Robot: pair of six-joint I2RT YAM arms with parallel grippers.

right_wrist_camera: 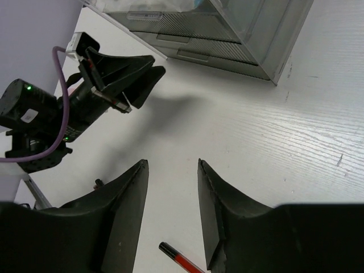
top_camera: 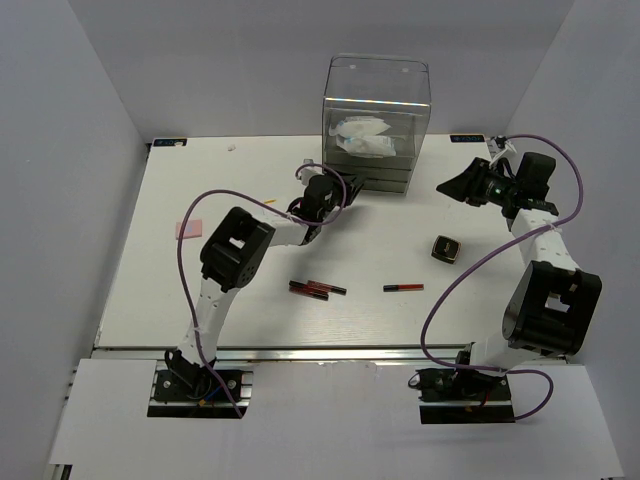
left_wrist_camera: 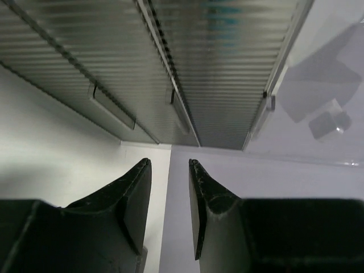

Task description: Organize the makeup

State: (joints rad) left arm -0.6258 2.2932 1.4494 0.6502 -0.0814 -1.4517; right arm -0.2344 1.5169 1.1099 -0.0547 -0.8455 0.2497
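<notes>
- Left gripper (left_wrist_camera: 169, 162) sits low in front of the clear drawer box (top_camera: 378, 120) at the far edge of the bench (top_camera: 380, 320), fingers a little apart with nothing between them
- Right gripper (right_wrist_camera: 173, 164) hovers toward the far right corner, fingers likewise apart and empty
- White-blue crinkly packets (top_camera: 365, 138) lie inside the box's top compartment
- Two red-and-black sticks (top_camera: 312, 288) lie side by side mid-bench, nearer the near edge; a third stick (top_camera: 403, 287) lies apart from them
- Black square compact (top_camera: 446, 248) sits toward the right edge, pink square (top_camera: 189, 230) by the left edge
</notes>
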